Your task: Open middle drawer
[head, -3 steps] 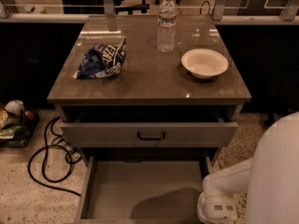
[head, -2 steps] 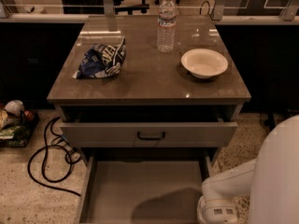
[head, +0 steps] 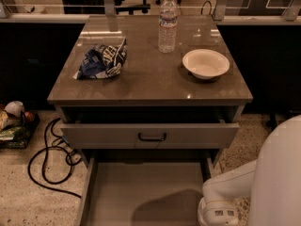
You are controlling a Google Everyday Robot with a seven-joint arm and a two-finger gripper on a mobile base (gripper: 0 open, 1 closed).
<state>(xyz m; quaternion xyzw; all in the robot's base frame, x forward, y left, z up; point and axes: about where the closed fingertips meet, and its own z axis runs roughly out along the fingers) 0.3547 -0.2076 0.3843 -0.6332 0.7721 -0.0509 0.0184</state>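
The cabinet (head: 149, 94) has its uppermost drawer front (head: 94, 136) with a dark loop handle (head: 151, 137) pulled out slightly. Below it the middle drawer (head: 146, 192) is pulled far out as a shallow plain tray, empty, and its front and handle lie below the picture's edge. The lowest drawer is hidden under it. My white arm comes in at the lower right. My gripper (head: 215, 214) is at the bottom edge by the tray's right front corner, and only its white base shows.
On the cabinet top lie a blue chip bag (head: 102, 60), a water bottle (head: 167, 23) and a white bowl (head: 206, 63). A black cable (head: 47, 159) loops on the floor at the left, beside some clutter (head: 14, 119).
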